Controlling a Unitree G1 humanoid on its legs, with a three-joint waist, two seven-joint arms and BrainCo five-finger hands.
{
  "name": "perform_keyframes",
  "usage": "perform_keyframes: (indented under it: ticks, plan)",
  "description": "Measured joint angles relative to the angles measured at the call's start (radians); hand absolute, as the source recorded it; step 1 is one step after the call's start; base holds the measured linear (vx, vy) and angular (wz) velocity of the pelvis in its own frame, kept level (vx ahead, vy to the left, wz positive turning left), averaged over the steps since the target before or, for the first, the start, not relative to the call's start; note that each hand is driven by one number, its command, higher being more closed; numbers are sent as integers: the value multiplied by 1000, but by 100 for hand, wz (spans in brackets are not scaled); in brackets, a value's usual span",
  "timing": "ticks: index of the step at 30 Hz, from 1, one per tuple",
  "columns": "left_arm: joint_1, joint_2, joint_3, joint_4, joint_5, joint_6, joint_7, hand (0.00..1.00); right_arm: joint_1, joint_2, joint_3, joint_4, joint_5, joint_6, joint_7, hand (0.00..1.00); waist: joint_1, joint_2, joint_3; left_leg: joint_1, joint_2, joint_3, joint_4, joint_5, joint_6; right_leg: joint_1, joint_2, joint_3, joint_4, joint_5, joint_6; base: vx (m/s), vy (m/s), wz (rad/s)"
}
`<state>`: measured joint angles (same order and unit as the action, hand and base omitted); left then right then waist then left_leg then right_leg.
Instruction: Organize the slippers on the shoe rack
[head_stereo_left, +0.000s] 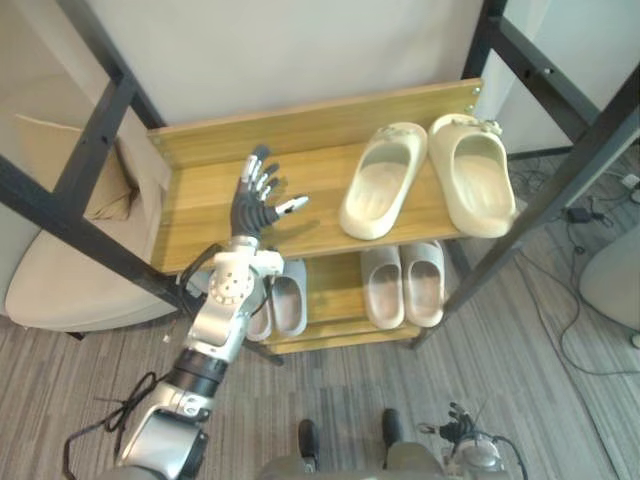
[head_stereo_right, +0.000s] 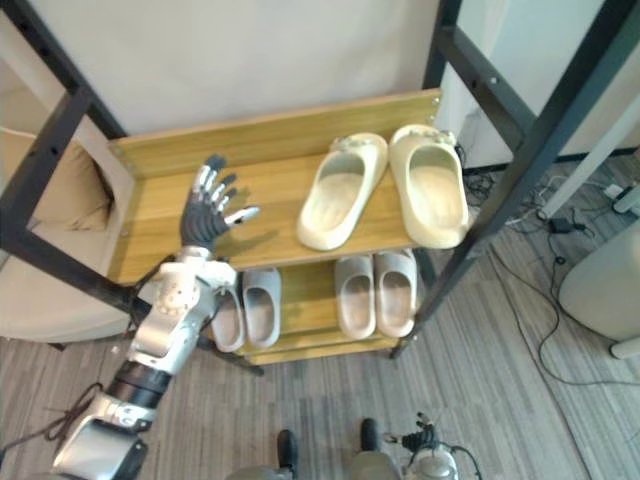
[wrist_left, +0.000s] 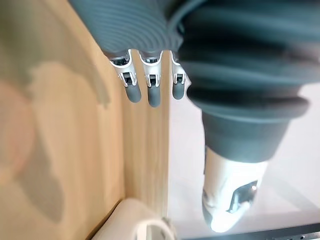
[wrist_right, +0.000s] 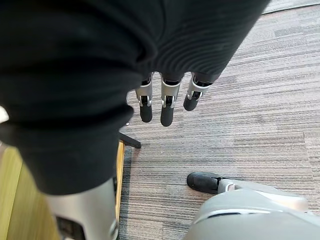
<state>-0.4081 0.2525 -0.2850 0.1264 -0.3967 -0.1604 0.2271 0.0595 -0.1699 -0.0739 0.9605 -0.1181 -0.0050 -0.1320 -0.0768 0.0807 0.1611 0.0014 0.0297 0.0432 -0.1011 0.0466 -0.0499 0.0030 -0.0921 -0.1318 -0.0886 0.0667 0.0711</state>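
Note:
Two cream slippers lie on the wooden top shelf (head_stereo_left: 200, 215) of the shoe rack. The left one (head_stereo_left: 383, 180) is angled with its toe toward the back, and the right one (head_stereo_left: 472, 172) lies straighter beside it, touching near the toes. My left hand (head_stereo_left: 255, 205) hovers open over the bare left half of that shelf, fingers spread and a hand's width from the angled slipper. In the left wrist view its fingers (wrist_left: 150, 87) are straight above the wood, and a slipper's rim (wrist_left: 135, 220) shows past them. My right hand (wrist_right: 167, 107) hangs open over the floor, holding nothing.
The lower shelf holds two pairs of pale grey slippers (head_stereo_left: 403, 283) (head_stereo_left: 280, 300). Black metal frame bars (head_stereo_left: 90, 150) (head_stereo_left: 560, 170) cross in front of the rack on both sides. A beige cushioned chair (head_stereo_left: 70, 270) stands at the left. Cables (head_stereo_left: 580, 215) lie on the carpet at the right.

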Motion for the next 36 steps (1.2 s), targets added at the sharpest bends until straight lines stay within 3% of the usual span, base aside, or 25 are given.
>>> perform_keyframes:
  ticks: [18,36]
  plan:
    - [-34,-80,-229,-30,-50,13,-68,0,-5,-2,15,2,0,6,-3,0,-3,-4,-3,0,-2,7,0,0,0,-4,-1,6,0,-6,1,0,0,0]
    - [-119,-122,-290,47,-87,8,-54,0,-24,-6,39,2,2,10,-9,0,-18,-3,-3,0,-2,31,-1,-3,-1,-15,-1,27,-7,-3,2,-1,0,-3]
